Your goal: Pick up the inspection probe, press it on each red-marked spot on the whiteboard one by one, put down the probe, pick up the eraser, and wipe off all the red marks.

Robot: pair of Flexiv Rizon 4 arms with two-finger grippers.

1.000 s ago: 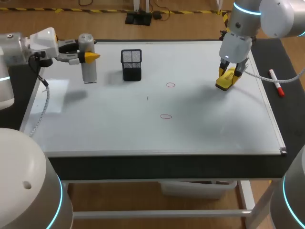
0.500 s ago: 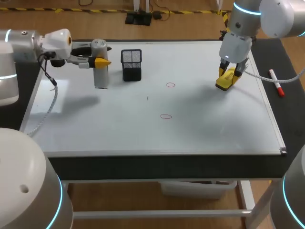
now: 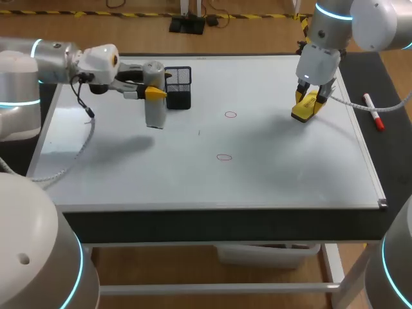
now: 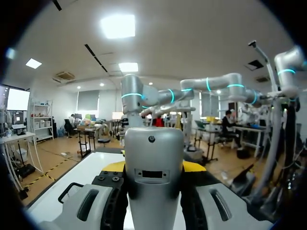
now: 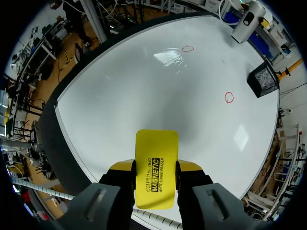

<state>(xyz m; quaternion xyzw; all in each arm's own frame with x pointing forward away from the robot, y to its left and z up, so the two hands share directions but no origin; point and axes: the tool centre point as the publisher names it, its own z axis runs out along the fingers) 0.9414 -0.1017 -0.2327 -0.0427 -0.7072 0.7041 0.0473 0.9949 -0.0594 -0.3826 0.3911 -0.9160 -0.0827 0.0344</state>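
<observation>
Above whiteboard (image 3: 129, 174), beside mesh holder (image 3: 177, 87) | left gripper (image 3: 154, 93) pinches probe (image 3: 155, 116), long axis upright, lower end toward board | right gripper (image 5: 156, 168) pinches eraser (image 5: 157, 148), flat, felt side down.

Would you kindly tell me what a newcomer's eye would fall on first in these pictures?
Most striking is the silver probe, held upright in the left pincer over the whiteboard, beside a black mesh cup. Next comes the bright yellow eraser, gripped in the right pincer near the board's far right edge. Two small red marks sit mid-board, between the arms.
</observation>
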